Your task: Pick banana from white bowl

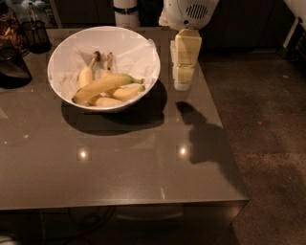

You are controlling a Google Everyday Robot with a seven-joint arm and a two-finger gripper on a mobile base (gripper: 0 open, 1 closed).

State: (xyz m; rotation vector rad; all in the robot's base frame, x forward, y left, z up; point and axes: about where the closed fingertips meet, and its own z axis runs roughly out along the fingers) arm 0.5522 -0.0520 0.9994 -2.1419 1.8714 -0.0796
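1 long banana [103,86] lies across the middle of the white bowl [53,72], resting on crumpled white paper [138,52] and partly on top of 3 or 4 shorter bananas [126,92]. Its long axis runs on a diagonal, from the blunt end at the near-left of the bowl up to the greenish stem end at the right, so the dark stem tip points roughly at the tool [182,85]. The tool hangs straight down from the white arm housing [189,12], just outside the bowl's right rim and above the grey bench [119,167], where it casts a shadow to the near-right. It carries nothing that shows, and how far open it stands cannot be told from this angle. The banana therefore lies to the view's left of the tool and a little nearer the camera, with the bowl's rim between them. Judging by this, the reach has to cross that rim and come down over the fruit's middle, closing across the diagonal rather than along it. 2 dark glass containers [12,67] stand at the far-left edge, well apart from the path.
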